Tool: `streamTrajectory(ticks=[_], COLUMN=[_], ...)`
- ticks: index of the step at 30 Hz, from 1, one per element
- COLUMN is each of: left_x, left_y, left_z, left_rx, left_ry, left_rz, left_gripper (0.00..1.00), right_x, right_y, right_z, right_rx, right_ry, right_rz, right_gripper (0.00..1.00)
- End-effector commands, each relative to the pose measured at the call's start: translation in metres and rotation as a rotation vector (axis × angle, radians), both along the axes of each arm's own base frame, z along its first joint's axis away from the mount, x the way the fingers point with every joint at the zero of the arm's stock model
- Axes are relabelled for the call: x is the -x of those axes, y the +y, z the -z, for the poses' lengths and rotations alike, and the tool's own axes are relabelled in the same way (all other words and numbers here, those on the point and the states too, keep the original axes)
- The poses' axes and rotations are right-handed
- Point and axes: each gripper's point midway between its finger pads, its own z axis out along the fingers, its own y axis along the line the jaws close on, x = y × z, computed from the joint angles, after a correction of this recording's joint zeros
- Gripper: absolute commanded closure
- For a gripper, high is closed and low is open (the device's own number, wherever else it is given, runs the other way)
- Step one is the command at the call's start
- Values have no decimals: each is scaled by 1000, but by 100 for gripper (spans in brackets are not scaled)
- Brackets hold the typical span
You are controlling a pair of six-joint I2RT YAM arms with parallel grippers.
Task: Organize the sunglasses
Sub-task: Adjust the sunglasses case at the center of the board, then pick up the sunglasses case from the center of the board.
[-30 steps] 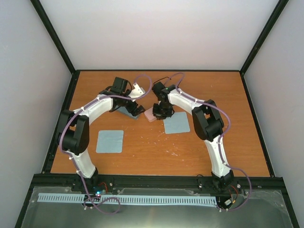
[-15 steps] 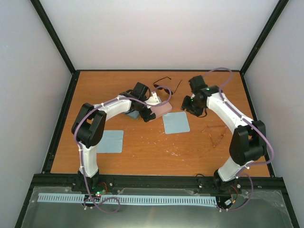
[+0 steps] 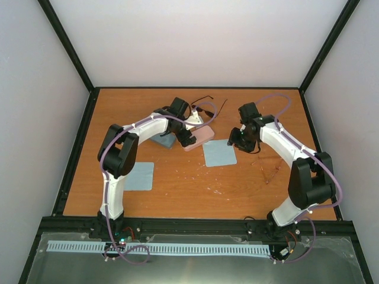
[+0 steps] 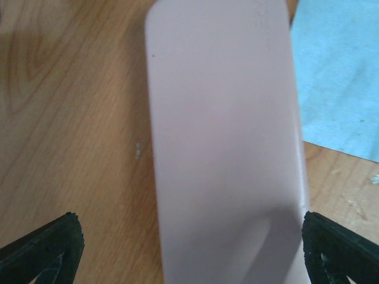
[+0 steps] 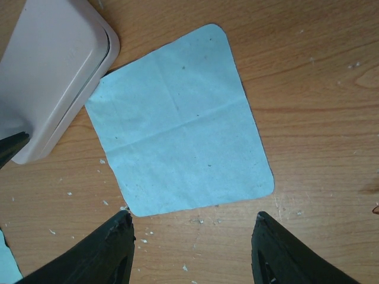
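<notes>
Your left gripper (image 4: 190,223) stands at full spread astride the pink oblong hard case (image 4: 222,118). One finger (image 4: 44,248) is clear of it, so nothing is gripped. Your right gripper (image 5: 192,218) hangs part-open and empty, just beside the light-blue square cloth (image 5: 177,124). The thin black-framed sunglasses (image 3: 208,108) lie near the far edge of the wooden table (image 3: 177,195), behind the case. The pale reddish clear-framed pair (image 3: 270,170) lies well apart, to the right.

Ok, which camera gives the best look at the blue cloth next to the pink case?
Right wrist view: the cloth lies whole, close and uncovered. The top view shows the cloth whole but small. The left wrist view catches only its corner, beside the pink case.
</notes>
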Motion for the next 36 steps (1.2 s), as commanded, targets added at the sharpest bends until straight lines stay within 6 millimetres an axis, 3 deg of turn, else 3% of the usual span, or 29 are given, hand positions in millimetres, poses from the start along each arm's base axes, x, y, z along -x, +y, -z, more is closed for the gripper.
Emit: streamTrajectory(ticks=[1,8,21,27,30,32,33,35,36], left_x=[15,32,26,26,32,37,40,45,47], left_y=[-10,-6,1,1,-2,-6,-9,-15,-19], left_z=[-9,2,40,45,37,26,17,-5,-22], left_rx=[32,17,-51,-56,-33,3,28,90,131], left_ry=[68,130,139,152,177,199,202,212,207], left_rz=[37,47,24,24,33,38,40,49,57], left_gripper=[0,1,1,1,9,21,26,35,38], right_x=[0,6,7,8,7,5,2,-2,-5], right_y=[1,0,-2,-3,-3,0,2,6,8], right_z=[-7,2,2,1,-3,-8,-12,-25,-32], right_rx=[-38,-59,-70,-68,-73,-85,-98,-126,-141], right_ry=[-40,-25,-25,-26,-48,-82,-113,-195,-244], right_rz=[-6,-4,4,2,-8,-34,-49,-79,-93], right_gripper=[47,47,47,47,47,47,43,16,9])
